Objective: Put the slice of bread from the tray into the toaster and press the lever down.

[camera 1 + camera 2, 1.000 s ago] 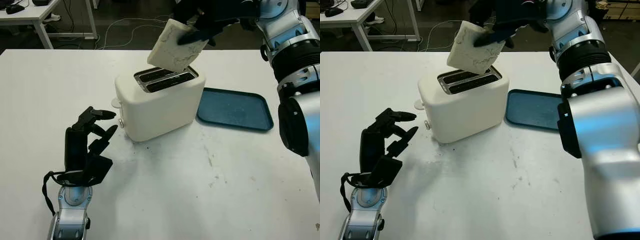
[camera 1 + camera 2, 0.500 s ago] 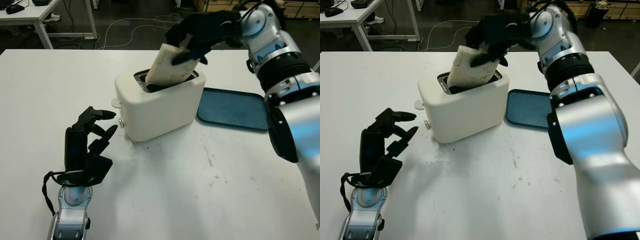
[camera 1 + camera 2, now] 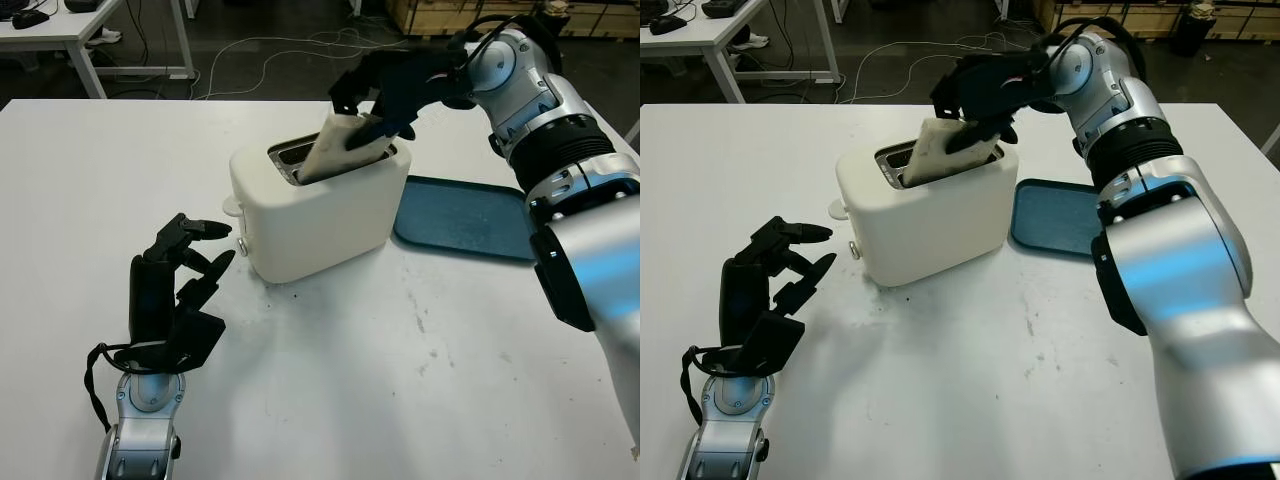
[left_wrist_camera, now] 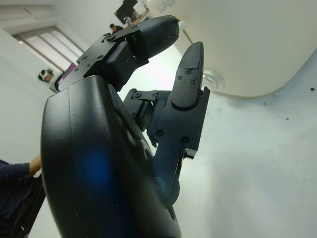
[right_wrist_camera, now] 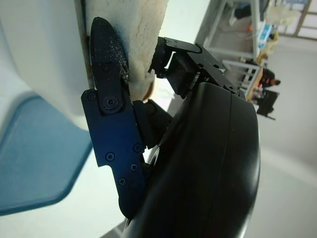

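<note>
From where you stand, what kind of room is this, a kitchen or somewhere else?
Probably a lab or workshop, not a kitchen. The toaster and blue tray sit on a plain white table, loose cables trail over the dark floor, and another white desk stands behind.

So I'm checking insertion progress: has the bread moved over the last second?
Yes. The bread, gripped by the right hand, has dropped from above the toaster partway into a slot.
</note>
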